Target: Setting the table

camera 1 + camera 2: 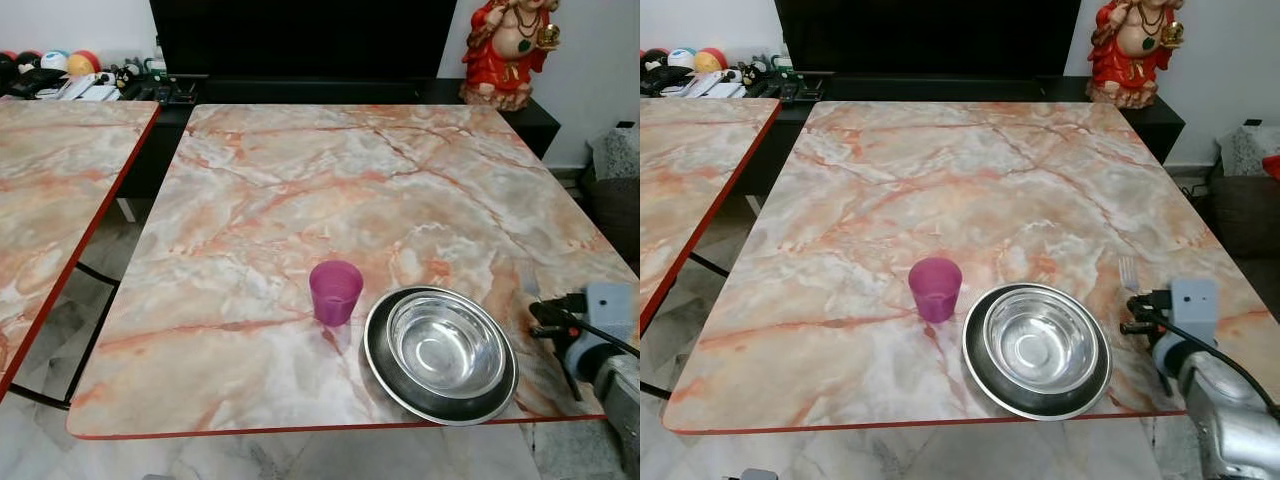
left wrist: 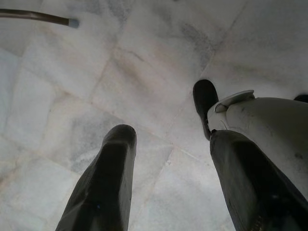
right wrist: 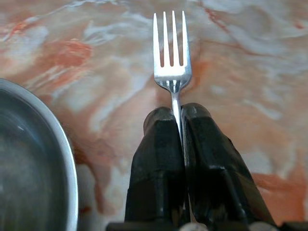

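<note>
A slim metal fork (image 3: 172,67) with four tines is pinched by its handle in the right claw (image 3: 180,118), low over the marbled orange-pink counter (image 1: 330,190) at the lower right of the frame. Just left sits a shiny steel bowl (image 1: 445,345) on a dark round plate (image 1: 385,375), then a translucent purple cup (image 1: 334,292). The left claw (image 2: 166,144) hangs spread above pale marble floor tiles (image 2: 144,72).
</note>
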